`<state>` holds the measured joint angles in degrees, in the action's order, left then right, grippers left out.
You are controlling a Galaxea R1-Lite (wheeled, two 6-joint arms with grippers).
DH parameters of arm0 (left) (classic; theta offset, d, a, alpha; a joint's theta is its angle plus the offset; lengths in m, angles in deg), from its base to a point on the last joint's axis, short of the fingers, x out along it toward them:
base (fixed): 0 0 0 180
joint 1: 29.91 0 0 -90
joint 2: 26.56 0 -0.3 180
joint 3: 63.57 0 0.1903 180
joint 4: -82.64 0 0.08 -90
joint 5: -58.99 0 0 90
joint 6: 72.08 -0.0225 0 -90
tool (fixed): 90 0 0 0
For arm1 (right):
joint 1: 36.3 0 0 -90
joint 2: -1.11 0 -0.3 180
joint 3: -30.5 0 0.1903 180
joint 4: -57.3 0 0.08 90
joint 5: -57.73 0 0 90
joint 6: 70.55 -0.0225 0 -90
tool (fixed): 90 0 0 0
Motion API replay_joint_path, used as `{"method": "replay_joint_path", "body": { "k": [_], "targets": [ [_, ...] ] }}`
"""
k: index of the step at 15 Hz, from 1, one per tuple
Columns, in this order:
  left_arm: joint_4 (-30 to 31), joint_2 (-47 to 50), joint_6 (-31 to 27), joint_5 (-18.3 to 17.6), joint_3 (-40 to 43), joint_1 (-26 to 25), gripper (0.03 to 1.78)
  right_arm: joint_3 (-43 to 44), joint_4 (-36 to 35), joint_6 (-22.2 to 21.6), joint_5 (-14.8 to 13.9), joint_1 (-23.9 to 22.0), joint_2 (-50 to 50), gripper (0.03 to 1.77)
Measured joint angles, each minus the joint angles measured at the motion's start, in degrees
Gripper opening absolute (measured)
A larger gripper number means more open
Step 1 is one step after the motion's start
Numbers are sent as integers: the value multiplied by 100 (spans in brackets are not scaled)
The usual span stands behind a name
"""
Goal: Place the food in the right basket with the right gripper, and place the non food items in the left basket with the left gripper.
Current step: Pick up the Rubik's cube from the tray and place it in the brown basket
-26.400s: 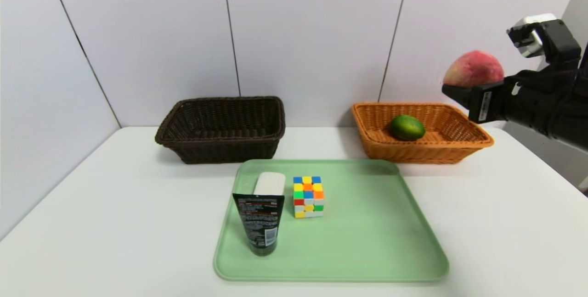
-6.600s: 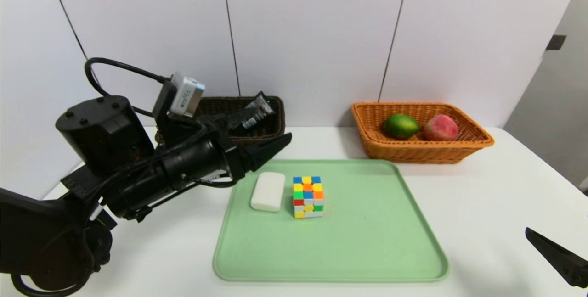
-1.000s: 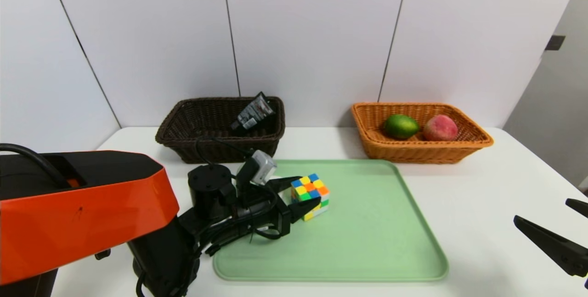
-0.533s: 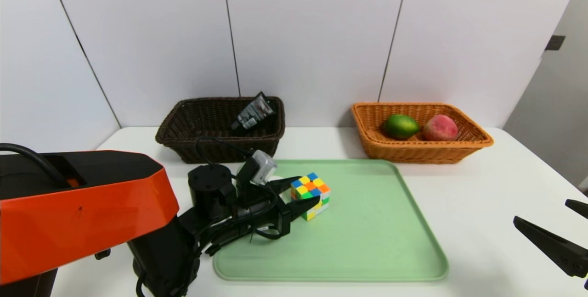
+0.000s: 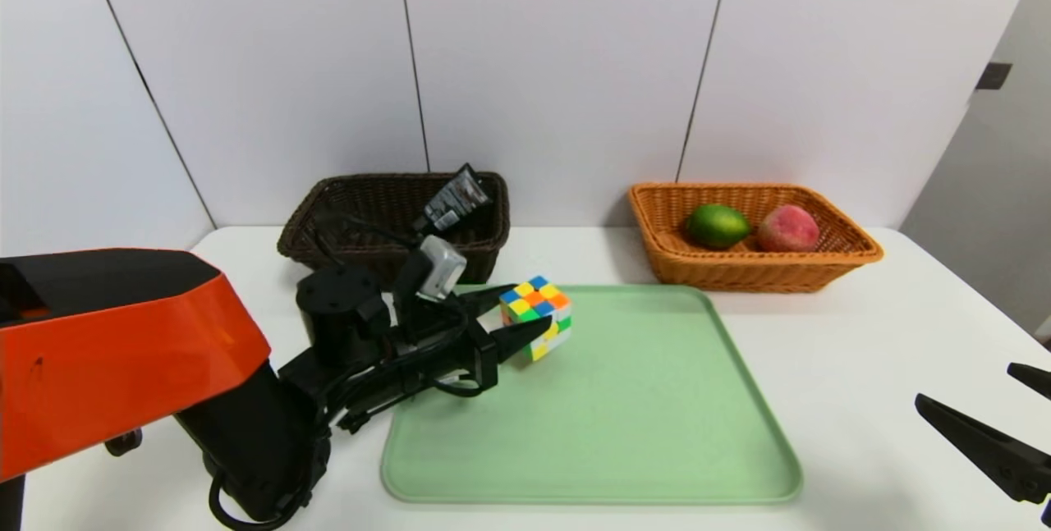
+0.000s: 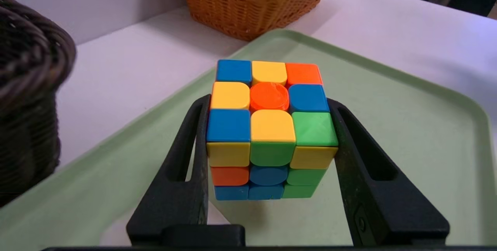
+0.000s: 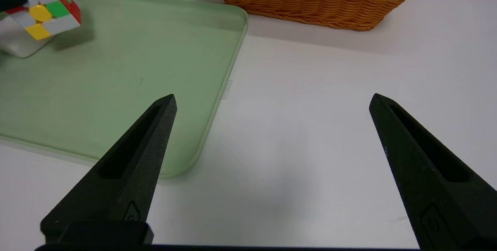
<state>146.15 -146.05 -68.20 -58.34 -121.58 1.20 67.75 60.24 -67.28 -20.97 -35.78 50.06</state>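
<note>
A multicoloured puzzle cube [image 5: 535, 318] hangs tilted just above the back left corner of the green tray [image 5: 640, 416]. My left gripper [image 5: 530, 311] is shut on the cube [image 6: 271, 127], one black finger [image 6: 194, 154] pressed on each side. A white soap bar [image 7: 17, 45] lies on the tray under the cube. The dark brown left basket [image 5: 394, 260] holds a black tube [image 5: 452, 201]. In the orange right basket [image 5: 755, 272] lie a green lime [image 5: 717, 226] and a peach [image 5: 787, 228]. My right gripper [image 5: 967, 383] is open and empty over the table at the front right.
The tray [image 7: 116, 68] takes up the middle of the white table [image 5: 862, 334], with both baskets behind it against the wall. Bare table lies under my right gripper [image 7: 272, 96], between the tray's right edge and the table's right side.
My left gripper has lifted the cube off the tray and carried it up and back to the left, toward the dark basket. The right arm has put the peach in the orange basket and moved away.
</note>
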Motion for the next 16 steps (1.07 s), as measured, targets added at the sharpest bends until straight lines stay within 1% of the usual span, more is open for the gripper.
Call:
{"method": "replay_joint_path", "body": {
  "k": [5, 7, 12, 16],
  "targets": [
    [-55, 458, 0, -11, -160, -206, 92, -63, -22, 10, 5, 7, -13, 171],
    [-441, 688, -2, -17, -444, -399, 92, -66, -20, 11, 2, 7, -13, 171],
    [-1997, 1310, -9, -188, -1362, -1273, 92, -49, -52, 27, 2, 41, -18, 171],
    [-2570, 1431, -22, -266, -1830, -1919, 91, -59, -35, 33, 5, 82, -46, 171]
  ]
}}
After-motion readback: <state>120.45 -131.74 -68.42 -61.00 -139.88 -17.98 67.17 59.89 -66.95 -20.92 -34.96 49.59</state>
